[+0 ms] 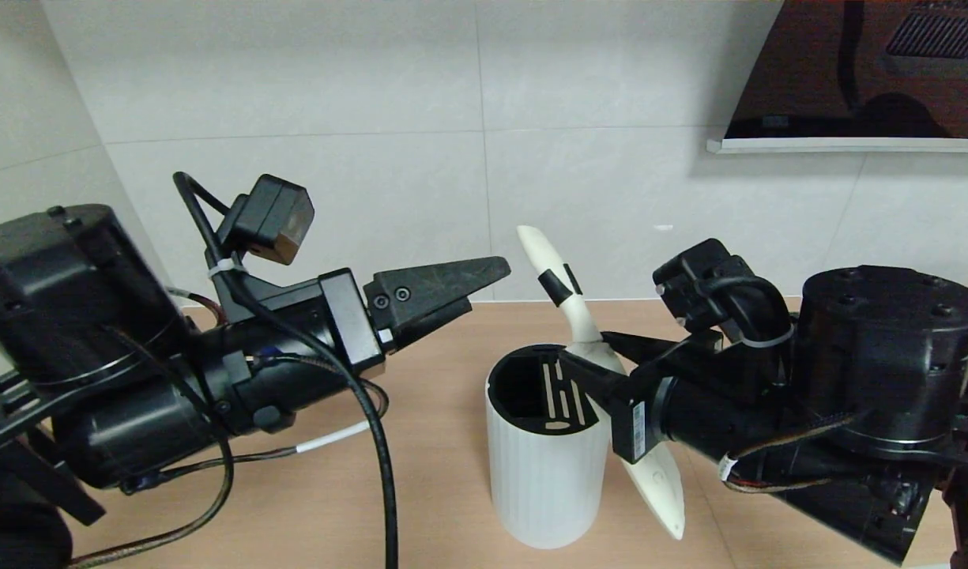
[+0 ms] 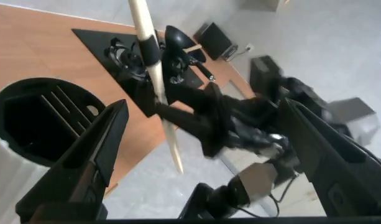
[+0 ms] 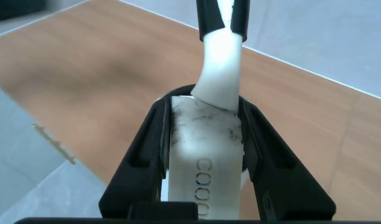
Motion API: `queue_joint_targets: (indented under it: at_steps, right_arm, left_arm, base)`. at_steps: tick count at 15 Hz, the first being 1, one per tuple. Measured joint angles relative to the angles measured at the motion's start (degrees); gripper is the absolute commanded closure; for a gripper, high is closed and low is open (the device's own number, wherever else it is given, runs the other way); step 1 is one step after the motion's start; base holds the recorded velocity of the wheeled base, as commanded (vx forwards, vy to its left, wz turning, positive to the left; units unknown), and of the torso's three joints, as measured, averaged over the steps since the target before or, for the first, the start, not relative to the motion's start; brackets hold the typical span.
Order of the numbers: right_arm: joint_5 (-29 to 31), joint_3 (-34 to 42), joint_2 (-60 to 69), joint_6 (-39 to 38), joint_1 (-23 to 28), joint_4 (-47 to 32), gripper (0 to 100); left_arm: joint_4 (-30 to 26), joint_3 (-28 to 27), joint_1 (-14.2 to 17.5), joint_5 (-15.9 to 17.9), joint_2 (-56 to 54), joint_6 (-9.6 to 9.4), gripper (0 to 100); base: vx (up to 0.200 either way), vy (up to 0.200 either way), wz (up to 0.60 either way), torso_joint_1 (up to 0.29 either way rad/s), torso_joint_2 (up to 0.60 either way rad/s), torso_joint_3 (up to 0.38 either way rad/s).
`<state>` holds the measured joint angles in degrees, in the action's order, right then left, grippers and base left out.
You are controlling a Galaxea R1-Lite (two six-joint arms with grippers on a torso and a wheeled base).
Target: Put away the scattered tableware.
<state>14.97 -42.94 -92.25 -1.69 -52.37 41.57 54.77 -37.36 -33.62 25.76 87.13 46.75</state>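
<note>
Right: my right gripper [image 1: 602, 365] clamps cream sheathed knife [image 1: 576, 316], 3 o'clock of white ribbed cylindrical holder [image 1: 543, 474] | Left: my left gripper [image 1: 484, 286] spread apart, 10 o'clock.

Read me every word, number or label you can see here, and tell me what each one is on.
Raised letters on the white utensil, gripped in the right end effector: cut off at the picture's edge, so not readable whole.
A sticker on the right wrist: too small to read.
On the white holder: no text to be seen.
</note>
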Motion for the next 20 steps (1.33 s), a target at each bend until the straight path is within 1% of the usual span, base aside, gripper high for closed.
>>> queue_joint_targets:
  at_steps: [2,4,9,10,12,13,14,18,19,20]
  right_arm:
    - [0.02,-0.34,0.05,-0.6,-1.29,0.15,100]
    - [0.18,-0.44,0.13,-0.87,-2.28,1.45,100]
    - [0.07,-0.41,0.11,-2.38,-4.74,1.62,100]
    - [0.07,-0.39,-0.06,-2.43,-4.96,1.65,100]
    - [0.07,-0.3,-0.41,-2.84,-5.67,1.62,100]
    - [0.05,-0.2,-0.54,-3.01,-6.14,1.6,100]
    - [0.07,-0.09,-0.72,-3.06,-6.47,1.56,100]
    - [0.07,0.02,-1.24,-3.08,-6.95,1.56,100]
    - [0.07,0.02,-1.28,-3.06,-7.0,1.56,100]
    - [0.07,0.02,-1.35,-3.08,-7.0,1.58,100]
  left_arm:
    - [1.58,-0.23,-1.79,-3.56,2.21,0.0,0]
    - [1.52,-1.17,-3.01,-5.78,4.19,-0.17,0]
    - [1.85,-3.89,-3.83,-8.03,7.94,-0.69,0]
    - [2.73,-4.12,-3.97,-8.98,8.74,-2.08,0]
    - [4.79,-4.3,-4.55,-10.93,10.45,-4.28,0]
    - [7.11,-4.33,-4.85,-12.71,11.52,-5.58,0]
    - [8.42,-4.34,-5.13,-13.4,12.43,-6.27,0]
    - [8.73,-4.12,-5.55,-13.64,13.7,-6.61,0]
    - [8.75,-4.08,-5.57,-13.64,13.81,-6.61,100]
    - [8.75,-4.06,-5.62,-13.64,13.92,-6.61,100]
  base:
    - [0.0,0.0,0.0,0.0,0.0,0.0]
    - [0.0,0.0,0.0,0.0,0.0,0.0]
    - [0.0,0.0,0.0,0.0,0.0,0.0]
    - [0.0,0.0,0.0,0.0,0.0,0.0]
    - [0.0,0.0,0.0,0.0,0.0,0.0]
    - [0.0,0.0,0.0,0.0,0.0,0.0]
    - [0.0,0.0,0.0,0.0,0.0,0.0]
    - [0.0,0.0,0.0,0.0,0.0,0.0]
    - [0.0,0.0,0.0,0.0,0.0,0.0]
    - [0.0,0.0,0.0,0.0,0.0,0.0]
